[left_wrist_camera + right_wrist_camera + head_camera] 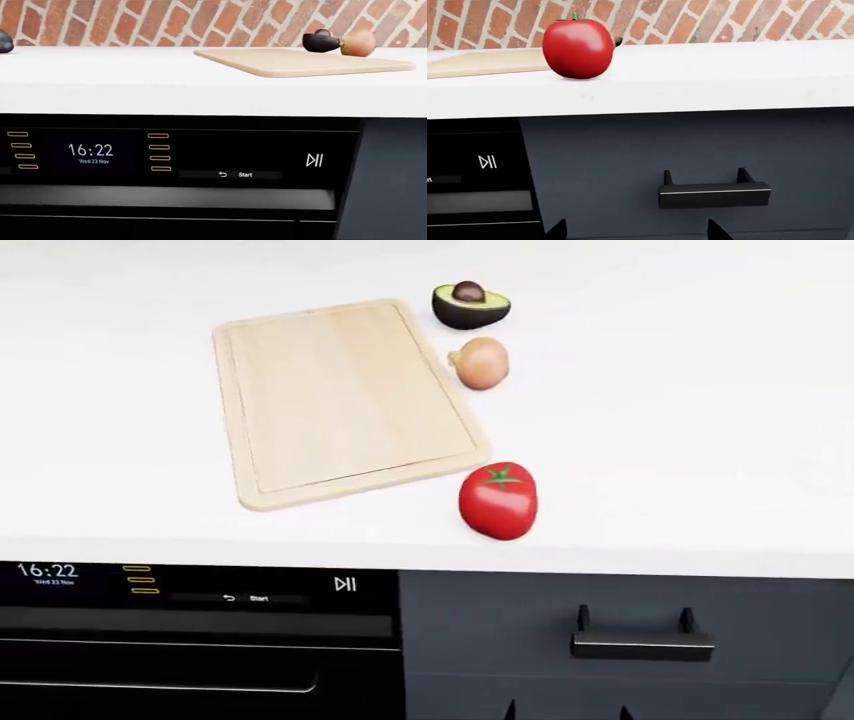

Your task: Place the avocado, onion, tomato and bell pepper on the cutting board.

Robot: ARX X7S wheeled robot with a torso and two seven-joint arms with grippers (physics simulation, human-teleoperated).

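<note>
In the head view the light wooden cutting board (347, 400) lies bare on the white counter. The halved avocado (470, 305) and the onion (481, 362) sit just off its far right side, and the red tomato (498, 502) stands at its near right corner by the counter's front edge. The left wrist view shows the board (300, 62), avocado (319, 41) and onion (358, 43). The right wrist view shows the tomato (578, 47). No bell pepper shows clearly. My right gripper (637, 232) is open and empty, low in front of the drawer below the tomato; it also shows in the head view (566, 712). My left gripper is out of view.
A black oven with a lit display (134, 585) sits under the counter at left, and a dark drawer with a black handle (641, 643) at right. A brick wall (200, 20) backs the counter. A dark rounded thing (3, 41) shows at the left wrist view's edge; I cannot tell what it is.
</note>
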